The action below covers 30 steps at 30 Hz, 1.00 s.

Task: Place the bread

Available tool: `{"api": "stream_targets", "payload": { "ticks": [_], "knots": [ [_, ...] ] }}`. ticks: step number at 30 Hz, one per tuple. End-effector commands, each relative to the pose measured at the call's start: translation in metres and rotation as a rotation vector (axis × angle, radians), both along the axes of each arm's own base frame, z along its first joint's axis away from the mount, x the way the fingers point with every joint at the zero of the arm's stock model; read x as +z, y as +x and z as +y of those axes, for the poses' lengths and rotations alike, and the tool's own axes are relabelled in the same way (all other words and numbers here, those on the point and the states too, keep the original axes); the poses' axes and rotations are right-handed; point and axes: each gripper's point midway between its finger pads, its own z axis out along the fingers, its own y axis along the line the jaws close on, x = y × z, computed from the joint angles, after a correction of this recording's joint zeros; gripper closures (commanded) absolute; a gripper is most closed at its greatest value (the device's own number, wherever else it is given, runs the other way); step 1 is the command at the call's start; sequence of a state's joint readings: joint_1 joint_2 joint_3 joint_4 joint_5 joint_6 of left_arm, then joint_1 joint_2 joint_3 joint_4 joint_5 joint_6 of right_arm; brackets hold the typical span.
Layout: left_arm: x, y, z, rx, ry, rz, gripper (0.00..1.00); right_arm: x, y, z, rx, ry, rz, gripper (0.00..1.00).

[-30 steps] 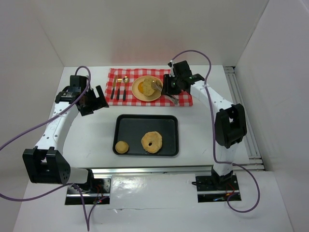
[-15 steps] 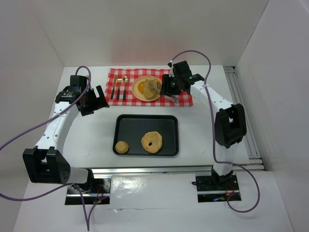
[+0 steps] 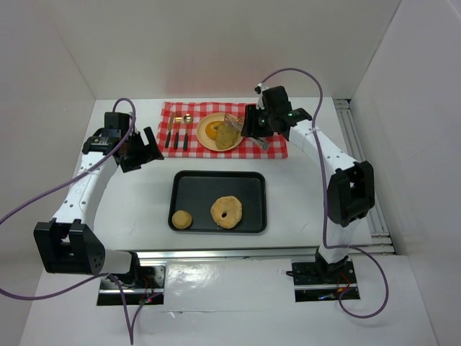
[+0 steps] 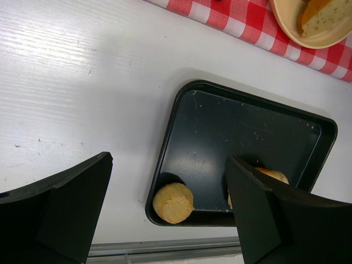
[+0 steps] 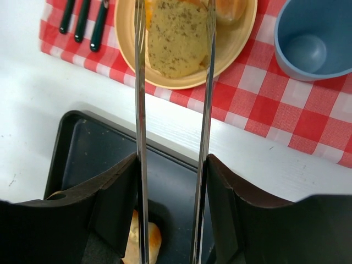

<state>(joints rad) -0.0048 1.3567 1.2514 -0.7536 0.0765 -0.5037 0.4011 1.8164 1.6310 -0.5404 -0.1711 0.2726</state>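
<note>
A slice of bread [image 5: 173,47] lies on a yellow plate [image 5: 125,27] on a checked cloth [image 5: 286,115] — just beside a blue cup [image 5: 313,38]. The right gripper [image 5: 171,170] has its jaws clamped on metal tongs [image 5: 141,110], whose arms run either side of the slice. The left gripper [image 4: 168,160] hangs with jaws spread wide above the counter [image 4: 82,82] — near a black tray [image 4: 231,126] holding a roll [image 4: 172,202].
</note>
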Motion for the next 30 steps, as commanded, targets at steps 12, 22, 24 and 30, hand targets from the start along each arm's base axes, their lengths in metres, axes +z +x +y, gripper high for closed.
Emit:
{"api": "stream_targets", "payload": {
  "ticks": [12, 22, 24, 30],
  "knots": [
    [0.03, -0.005, -0.003, -0.014, -0.024, -0.11, 0.04, 0.084, -0.012, -0.076, -0.25, -0.075, -0.199, 0.43],
    [0.031, -0.005, -0.005, -0.02, -0.031, -0.11, 0.04, 0.034, -0.041, -0.218, -0.708, -0.343, -0.222, 0.43],
    [0.034, -0.004, -0.006, -0.026, -0.037, -0.119, 0.04, 0.027, -0.036, -0.236, -0.767, -0.345, -0.241, 0.42],
    [0.031, 0.0, -0.008, -0.032, -0.045, -0.112, 0.04, -0.006, 0.005, -0.267, -0.935, -0.296, -0.261, 0.42]
  ]
}}
